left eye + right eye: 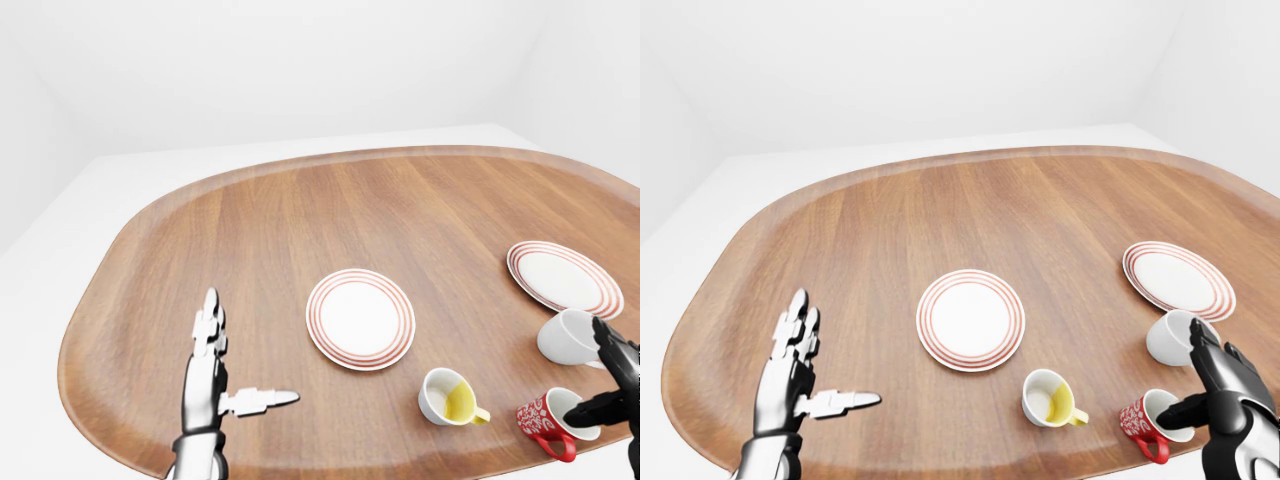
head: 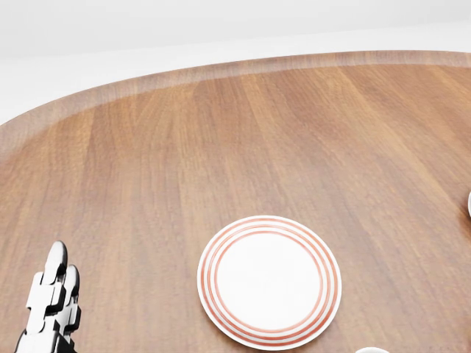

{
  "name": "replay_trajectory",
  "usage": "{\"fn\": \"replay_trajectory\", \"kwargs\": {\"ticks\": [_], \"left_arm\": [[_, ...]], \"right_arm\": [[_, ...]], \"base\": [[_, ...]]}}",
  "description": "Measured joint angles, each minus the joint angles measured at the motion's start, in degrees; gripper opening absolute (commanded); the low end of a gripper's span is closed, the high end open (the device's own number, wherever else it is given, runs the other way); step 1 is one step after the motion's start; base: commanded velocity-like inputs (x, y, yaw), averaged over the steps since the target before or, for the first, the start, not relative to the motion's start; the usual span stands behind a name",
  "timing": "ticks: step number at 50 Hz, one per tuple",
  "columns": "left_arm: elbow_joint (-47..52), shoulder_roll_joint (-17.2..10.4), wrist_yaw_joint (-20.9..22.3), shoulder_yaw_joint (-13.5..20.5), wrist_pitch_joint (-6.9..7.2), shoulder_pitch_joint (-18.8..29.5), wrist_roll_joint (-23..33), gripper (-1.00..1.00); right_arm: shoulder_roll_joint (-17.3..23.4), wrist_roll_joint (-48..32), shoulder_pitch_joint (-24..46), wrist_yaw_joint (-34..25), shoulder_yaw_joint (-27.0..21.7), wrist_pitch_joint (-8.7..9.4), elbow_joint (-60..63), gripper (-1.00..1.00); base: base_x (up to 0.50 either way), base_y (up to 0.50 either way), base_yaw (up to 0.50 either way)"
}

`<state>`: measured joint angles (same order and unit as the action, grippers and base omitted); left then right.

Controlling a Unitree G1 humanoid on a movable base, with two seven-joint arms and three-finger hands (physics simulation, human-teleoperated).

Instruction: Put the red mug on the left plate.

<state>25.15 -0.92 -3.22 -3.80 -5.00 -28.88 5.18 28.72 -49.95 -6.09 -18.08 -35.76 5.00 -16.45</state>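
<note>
A wide oval wooden desk (image 1: 940, 215) carries two red-ringed plates and three mugs. The left plate (image 1: 970, 319) lies flat near the desk's middle, bare, and the right plate (image 1: 1178, 279) lies well apart from it toward the right edge. The red mug (image 1: 1146, 424) with white dots sits at the near right of the desk, handle pointing to the near side, well apart from the left plate. Just left of it stands a white mug (image 1: 1049, 397) with a yellow inside and yellow handle, and just beyond it a plain white mug (image 1: 1173, 339) stands upright. The right hand (image 1: 1215, 395) is at the red mug with fingers spread, one dark fingertip at the mug's rim; it is released, not wrapped round the mug. The left hand (image 1: 798, 375) hovers over the near left of the desk, released, fingers straight and thumb stretched to the right, near nothing.
</note>
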Motion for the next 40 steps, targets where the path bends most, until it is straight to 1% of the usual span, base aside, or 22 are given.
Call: {"fn": "replay_trajectory", "kwargs": {"ticks": [12, 18, 31, 40], "left_arm": [[-0.1, -0.2, -0.3, -0.2, 0.0, -0.6, 0.0, 1.0], [-0.1, -0.2, -0.4, -0.2, 0.0, -0.9, 0.0, 1.0], [0.1, -0.2, -0.4, -0.2, 0.0, -1.0, -0.1, 1.0], [0.4, -0.2, -0.4, -0.2, 0.0, -0.8, -0.1, 1.0]], "right_arm": [[-2.6, 2.6, -2.3, -6.1, -0.6, 0.0, 4.5, 1.0], [-3.6, 2.9, -3.0, -7.9, -1.4, 0.0, 5.6, 1.0], [-3.9, 4.5, -3.0, -8.6, -1.9, -0.06, 4.2, 1.0], [-2.8, 6.1, -1.8, -6.9, -0.5, -0.76, -0.2, 1.0]], "base": [[0.0, 0.0, 0.0], [0.0, 0.0, 0.0], [0.0, 0.0, 0.0], [0.0, 0.0, 0.0]]}}
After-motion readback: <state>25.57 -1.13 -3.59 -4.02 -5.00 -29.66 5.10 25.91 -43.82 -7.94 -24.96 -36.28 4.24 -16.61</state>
